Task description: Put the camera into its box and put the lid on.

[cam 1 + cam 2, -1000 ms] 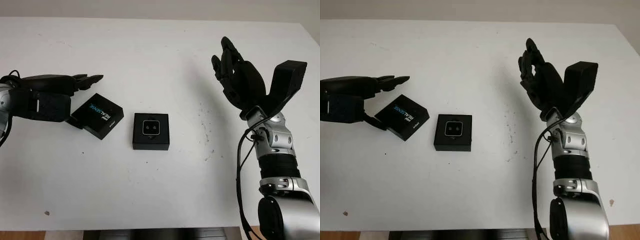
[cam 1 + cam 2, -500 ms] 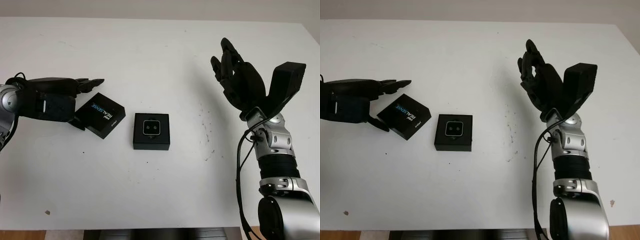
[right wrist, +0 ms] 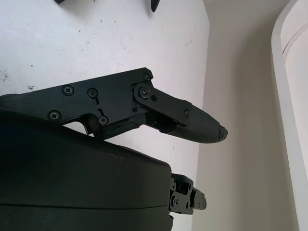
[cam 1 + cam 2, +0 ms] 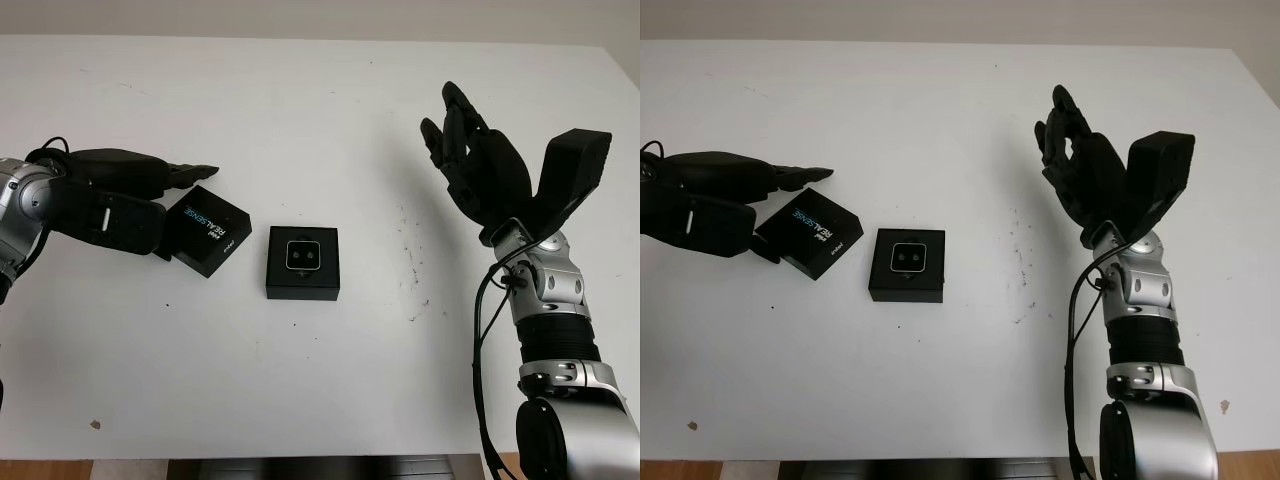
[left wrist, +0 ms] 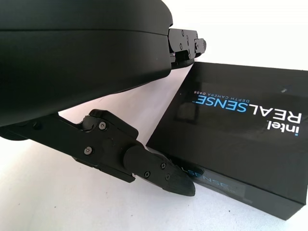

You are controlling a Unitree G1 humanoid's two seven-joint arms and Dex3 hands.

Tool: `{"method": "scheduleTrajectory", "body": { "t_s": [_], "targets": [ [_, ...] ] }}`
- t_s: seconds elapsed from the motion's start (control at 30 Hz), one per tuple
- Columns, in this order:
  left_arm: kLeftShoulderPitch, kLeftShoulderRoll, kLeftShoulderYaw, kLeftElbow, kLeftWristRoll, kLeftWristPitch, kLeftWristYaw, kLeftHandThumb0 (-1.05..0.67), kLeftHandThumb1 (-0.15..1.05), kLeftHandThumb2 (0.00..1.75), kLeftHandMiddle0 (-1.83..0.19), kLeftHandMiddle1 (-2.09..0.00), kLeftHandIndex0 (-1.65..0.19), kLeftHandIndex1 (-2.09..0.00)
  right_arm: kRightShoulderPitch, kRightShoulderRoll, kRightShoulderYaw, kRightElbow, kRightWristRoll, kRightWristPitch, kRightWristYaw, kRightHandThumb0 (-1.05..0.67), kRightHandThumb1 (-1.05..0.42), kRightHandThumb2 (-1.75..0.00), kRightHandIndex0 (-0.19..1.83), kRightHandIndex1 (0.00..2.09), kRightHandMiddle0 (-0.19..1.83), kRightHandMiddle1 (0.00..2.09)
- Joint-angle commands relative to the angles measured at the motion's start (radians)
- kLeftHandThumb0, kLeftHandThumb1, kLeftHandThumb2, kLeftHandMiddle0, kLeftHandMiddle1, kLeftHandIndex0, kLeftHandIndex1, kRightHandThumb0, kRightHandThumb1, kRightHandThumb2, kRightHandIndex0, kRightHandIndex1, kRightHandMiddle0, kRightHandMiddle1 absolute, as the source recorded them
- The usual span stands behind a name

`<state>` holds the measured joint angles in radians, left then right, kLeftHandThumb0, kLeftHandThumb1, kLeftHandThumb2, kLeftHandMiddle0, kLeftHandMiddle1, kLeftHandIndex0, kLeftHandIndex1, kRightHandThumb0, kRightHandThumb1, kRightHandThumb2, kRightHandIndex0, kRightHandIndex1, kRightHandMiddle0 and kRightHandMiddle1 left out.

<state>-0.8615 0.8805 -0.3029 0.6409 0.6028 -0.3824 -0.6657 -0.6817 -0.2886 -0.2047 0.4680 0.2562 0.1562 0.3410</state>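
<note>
The left corner of the black rectangular cardboard lid printed "intel REALSENSE" is hidden behind the left hand, whose fingers reach along 2 of its sides; whether they grip is unclear. It lies skewed on the white tabletop, long axis diagonal. Just beside it sits the open black square box holding the small camera, lenses up. The right hand hangs raised, holding nothing.
</note>
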Motion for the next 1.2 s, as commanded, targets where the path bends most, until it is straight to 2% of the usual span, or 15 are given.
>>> {"method": "scheduleTrajectory", "body": {
  "t_s": [0.0, 0.2, 0.57, 0.63, 0.7, 0.83, 0.9, 0.97, 1.0, 1.03, 1.07, 1.13, 1.17],
  "targets": [
    [0.013, -0.017, -0.017, -0.003, -0.004, 0.006, -0.015, -0.33, 0.84, 0.05, 0.00, -0.06, 0.09, -0.06, 0.002, -0.004, -0.009, -0.005, 0.011, 0.017, 0.001, -0.58, -1.05, -0.74, 0.01, 0.08, -0.05, 0.07],
    [0.019, -0.012, -0.013, -0.018, -0.020, 0.008, -0.030, -0.35, 0.84, 0.05, -0.01, -0.06, 0.08, -0.06, 0.012, -0.008, -0.013, -0.028, 0.017, 0.040, 0.000, -0.59, -1.05, -0.74, 0.01, 0.07, -0.05, 0.07],
    [0.036, -0.010, -0.001, -0.039, -0.071, -0.019, -0.046, -0.33, 0.85, 0.06, -0.19, -0.14, -0.13, -0.11, 0.028, -0.007, -0.008, -0.049, 0.019, 0.063, 0.006, -0.59, -1.05, -0.73, 0.01, 0.07, -0.05, 0.06],
    [0.042, -0.008, 0.001, -0.050, -0.078, -0.022, -0.046, -0.33, 0.85, 0.05, -0.13, -0.32, -0.19, -0.08, 0.031, -0.009, -0.005, -0.049, 0.013, 0.059, 0.008, -0.59, -1.05, -0.73, 0.01, 0.07, -0.05, 0.06],
    [0.050, -0.006, 0.004, -0.069, -0.085, -0.012, -0.051, -0.33, 0.86, 0.06, 0.11, -0.81, -0.23, -0.06, 0.033, -0.009, -0.003, -0.049, 0.010, 0.058, 0.009, -0.59, -1.05, -0.73, 0.01, 0.07, -0.05, 0.06],
    [0.076, -0.006, 0.021, -0.104, -0.119, -0.008, -0.060, -0.30, 0.87, 0.06, 0.18, -0.95, -0.28, -0.08, 0.036, -0.007, -0.005, -0.046, 0.010, 0.048, 0.017, -0.59, -1.05, -0.73, 0.00, 0.06, -0.05, 0.06],
    [0.088, -0.018, 0.045, -0.094, -0.185, -0.013, -0.086, -0.28, 0.88, 0.06, 0.19, -0.98, -0.30, -0.09, 0.035, -0.010, -0.004, -0.042, 0.008, 0.048, 0.021, -0.59, -1.05, -0.73, 0.00, 0.06, -0.05, 0.06],
    [0.097, -0.033, 0.071, -0.082, -0.258, -0.002, -0.120, -0.28, 0.89, 0.06, 0.19, -1.13, -0.34, -0.12, 0.035, -0.009, -0.003, -0.044, 0.006, 0.052, 0.019, -0.59, -1.05, -0.73, 0.00, 0.06, -0.05, 0.06],
    [0.100, -0.039, 0.081, -0.079, -0.283, 0.012, -0.132, -0.29, 0.89, 0.06, 0.19, -1.24, -0.35, -0.17, 0.034, -0.008, -0.003, -0.042, 0.005, 0.050, 0.018, -0.59, -1.05, -0.73, -0.01, 0.06, -0.05, 0.05],
    [0.105, -0.045, 0.090, -0.079, -0.305, 0.029, -0.141, -0.33, 0.89, 0.05, 0.19, -1.37, -0.21, -0.55, 0.033, -0.008, -0.004, -0.039, 0.005, 0.048, 0.019, -0.59, -1.05, -0.73, 0.00, 0.06, -0.05, 0.06],
    [0.109, -0.050, 0.098, -0.082, -0.319, 0.047, -0.147, -0.35, 0.89, 0.05, 0.19, -1.44, -0.10, -0.81, 0.032, -0.007, -0.004, -0.036, 0.004, 0.046, 0.020, -0.59, -1.05, -0.73, 0.00, 0.06, -0.05, 0.06],
    [0.116, -0.054, 0.110, -0.086, -0.334, 0.077, -0.146, -0.40, 0.91, 0.06, 0.19, -1.59, -0.02, -1.13, 0.029, -0.006, -0.004, -0.030, 0.000, 0.039, 0.018, -0.59, -1.05, -0.72, 0.00, 0.06, -0.05, 0.06],
    [0.121, -0.055, 0.116, -0.090, -0.338, 0.093, -0.143, -0.42, 0.92, 0.06, 0.19, -1.63, -0.02, -1.19, 0.029, -0.005, -0.004, -0.029, -0.002, 0.038, 0.015, -0.59, -1.05, -0.72, 0.00, 0.06, -0.04, 0.06]
  ]
}}
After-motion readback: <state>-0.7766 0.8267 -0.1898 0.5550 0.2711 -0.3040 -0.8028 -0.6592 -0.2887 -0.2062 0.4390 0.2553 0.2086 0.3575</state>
